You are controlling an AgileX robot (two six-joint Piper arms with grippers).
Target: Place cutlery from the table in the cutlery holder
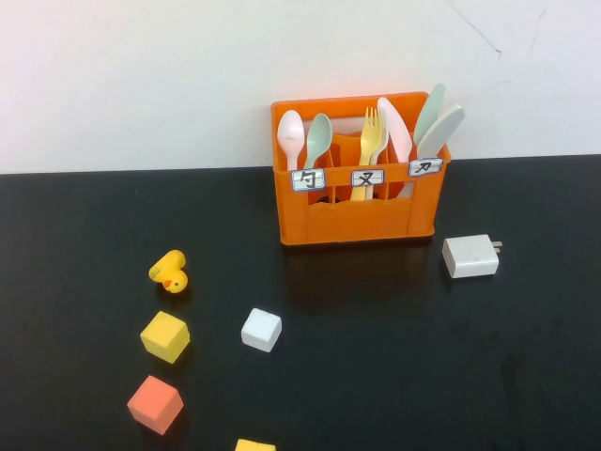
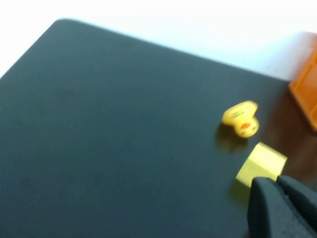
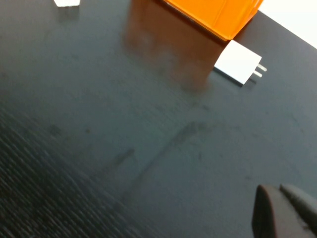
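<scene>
While neither arm enters the high view, I read each hand from its own wrist camera. On the bench [image 1: 84, 235], the cutlery holder [image 1: 357, 221] stands at the far edge against the wall, its three labels facing me. All cutlery stands upright inside it, handles down and long axes near vertical: a pink spoon [image 1: 291, 132] and a pale green spoon [image 1: 319, 136] in the left compartment, a yellow fork [image 1: 373, 132] in the middle, two knives [image 1: 441, 122] leaning right in the right compartment.

Left hand [image 2: 280, 206]: only a dark edge shows, above the bench just beside the yellow cube [image 2: 261, 162]; the hand is shut.

Right hand [image 3: 285, 210]: a dark edge over bare bench, well apart from the white charger [image 3: 237, 62]; likewise shut.

A small yellow duck [image 1: 170, 272] lies near the yellow cube.
</scene>
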